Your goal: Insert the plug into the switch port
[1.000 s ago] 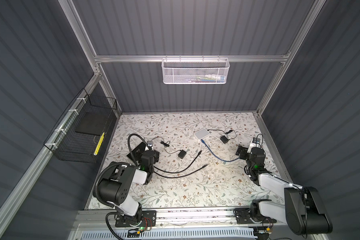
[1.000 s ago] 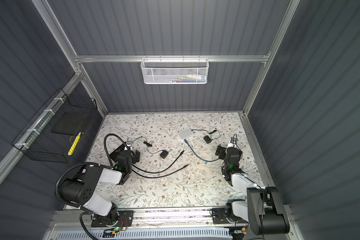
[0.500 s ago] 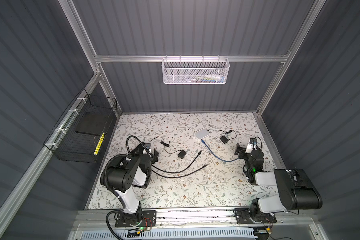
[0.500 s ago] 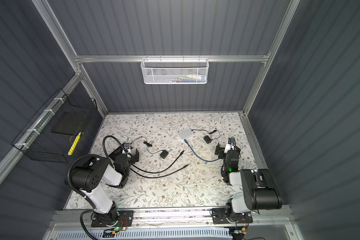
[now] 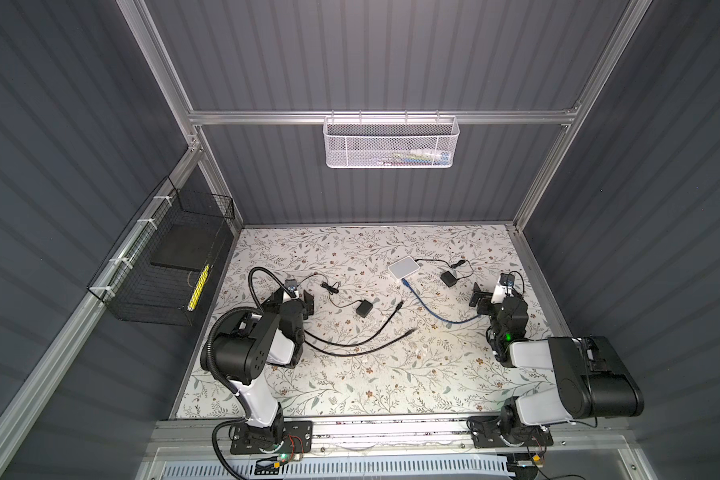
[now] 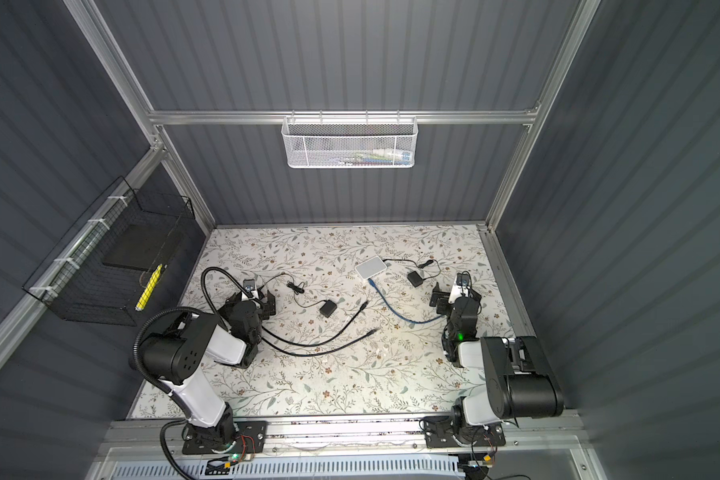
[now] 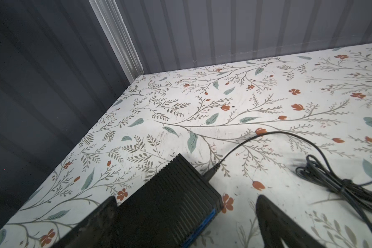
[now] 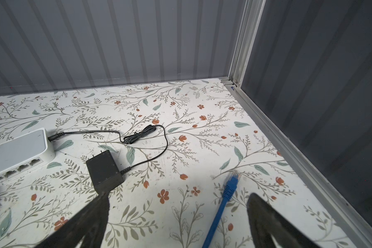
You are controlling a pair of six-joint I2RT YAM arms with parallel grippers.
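Observation:
A white switch lies at the back middle of the table, its row of ports showing in the right wrist view. A blue cable runs from beside it to the right. Its plug lies flat on the table, just ahead of my right gripper, which is open and empty. My left gripper is open and straddles a black ribbed box with a blue edge, without closing on it.
A black power adapter with a thin lead lies next to the white switch. A second adapter and two long black cables lie mid-table. Dark walls close in on both sides. A black wire basket hangs on the left wall.
Both arms have drawn their big elbow links up and inward since a second ago. The grippers stay nearly where they were, both still open.

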